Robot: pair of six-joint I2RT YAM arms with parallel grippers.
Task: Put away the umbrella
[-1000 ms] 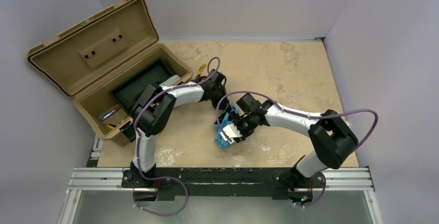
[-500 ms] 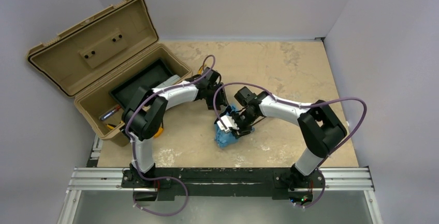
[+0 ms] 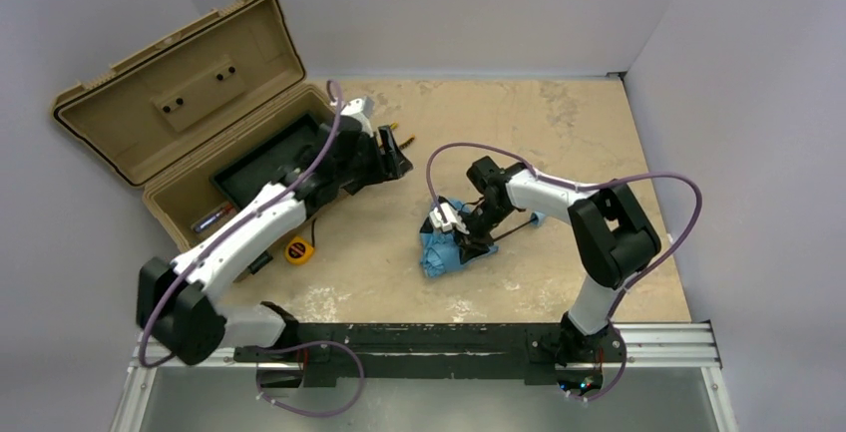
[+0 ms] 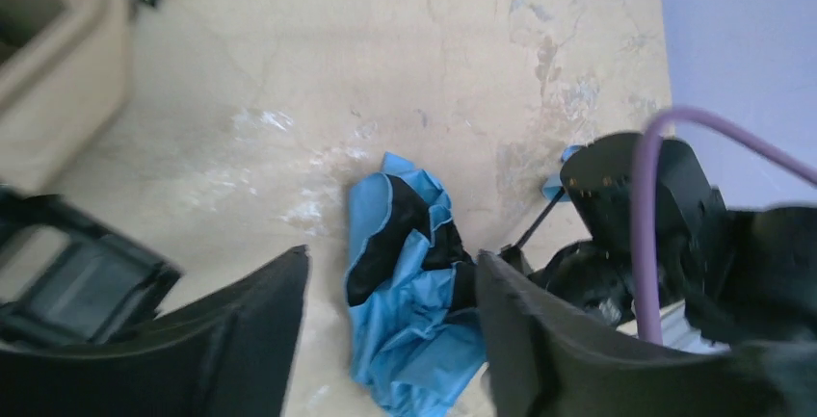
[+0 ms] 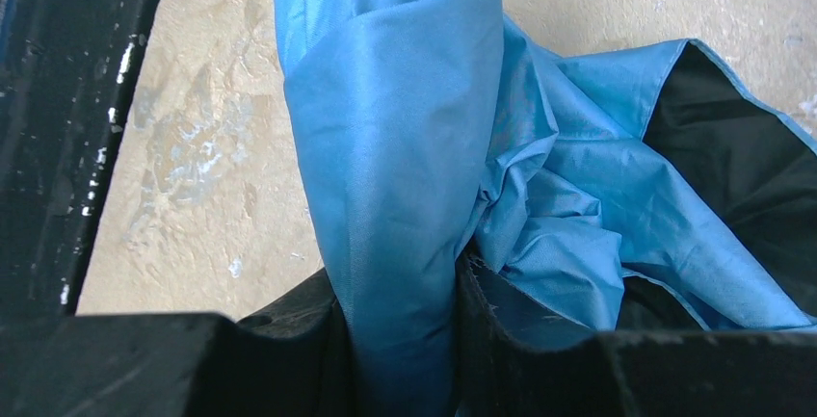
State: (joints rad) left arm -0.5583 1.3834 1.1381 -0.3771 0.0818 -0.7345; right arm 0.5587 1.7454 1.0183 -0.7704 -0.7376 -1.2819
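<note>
umbrella (image 3: 437,255) fabric between right jaws

Robot lab cell, plain walls (image 3: 429,3), aluminium rail (image 3: 688,336), tan toolbox (image 3: 180,93)

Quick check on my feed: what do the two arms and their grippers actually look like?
The left arm and right arm match: white rounded links between bulky black joints, with a purple cable looping along each. The left gripper and right gripper are black, each with two broad matte fingers.
</note>
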